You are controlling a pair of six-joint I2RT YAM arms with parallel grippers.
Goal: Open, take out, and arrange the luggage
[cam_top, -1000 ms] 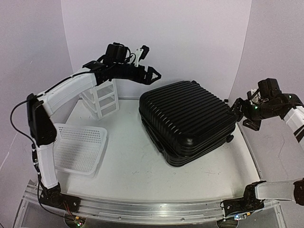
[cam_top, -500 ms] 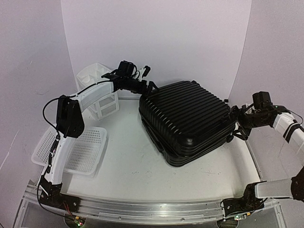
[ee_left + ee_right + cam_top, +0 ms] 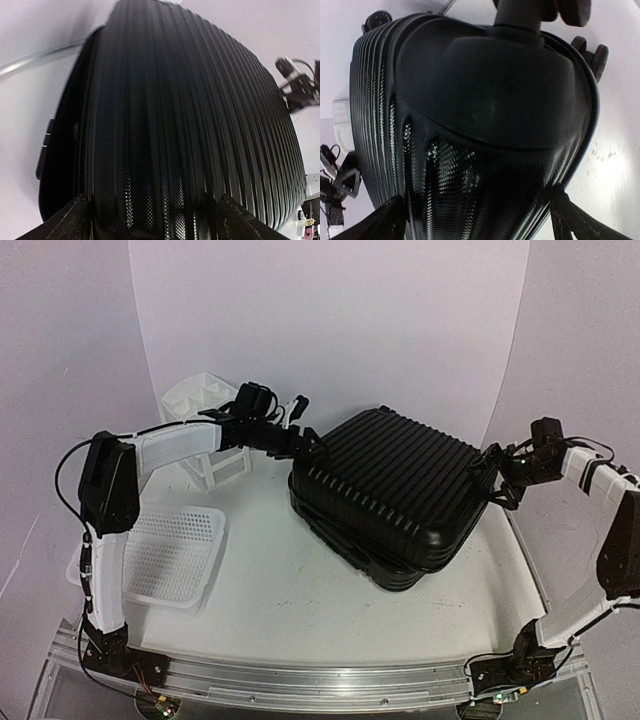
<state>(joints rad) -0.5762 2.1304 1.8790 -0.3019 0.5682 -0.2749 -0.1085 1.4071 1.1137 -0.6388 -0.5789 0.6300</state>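
While the luggage (image 3: 395, 495) is laid on the table (image 3: 270, 585), right of centre, the left gripper (image 3: 308, 447) is held wide astride its far-left corner, the right gripper (image 3: 488, 480) is spread wide around its right corner.

Luggage (image 3: 390, 495) centre-right on table (image 3: 280, 605), basket (image 3: 170, 555) at front left, drawer unit (image 3: 195, 398) behind basket, left of luggage.

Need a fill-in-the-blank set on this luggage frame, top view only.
1. The ribbed luggage is ___ in colour.
2. In the top view, the white mesh basket lies to the ___ of the luggage.
3. The white drawer unit stands behind the ___ arm.
Missing words: black; left; left.
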